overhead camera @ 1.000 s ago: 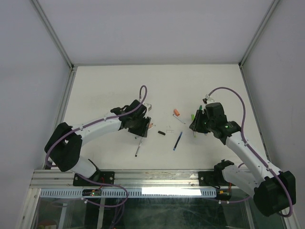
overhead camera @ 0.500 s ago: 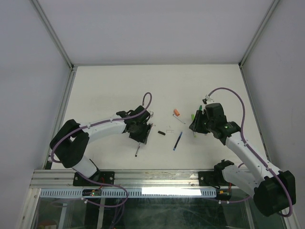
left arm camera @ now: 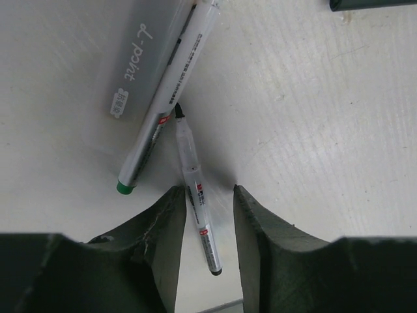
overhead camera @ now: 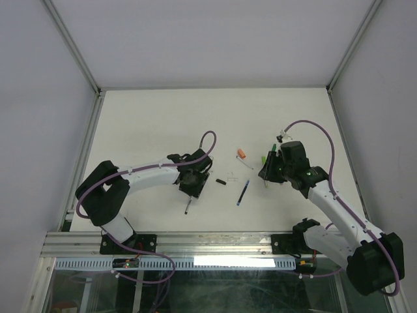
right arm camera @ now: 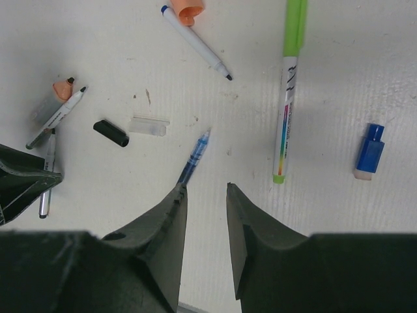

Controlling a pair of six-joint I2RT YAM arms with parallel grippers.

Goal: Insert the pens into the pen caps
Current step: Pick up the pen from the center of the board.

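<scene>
The left gripper is down low on the desk, around the middle and towards the near edge. Its fingers stand apart on either side of a thin pen. The left finger is right against the barrel and the right one is clear of it, so the pen is bracketed but not clamped. The pen lies flat with its dark tip pointing away from the gripper. Its tip meets a green-ended pen, which lies at a slant just beside it. A black cap and a clear cap lie side by side near the desk's centre. A thick grey marker with an orange neck lies by the left gripper's two pens. The right gripper hangs over the right half of the desk with its fingers released and nothing between them. A blue pen lies on the desk, its lower end hidden behind the left finger. Towards the far edge is a white pen with an orange cap beside one end. A lime pen lies to the right of the blue pen. Further right, a blue cap lies alone.
</scene>
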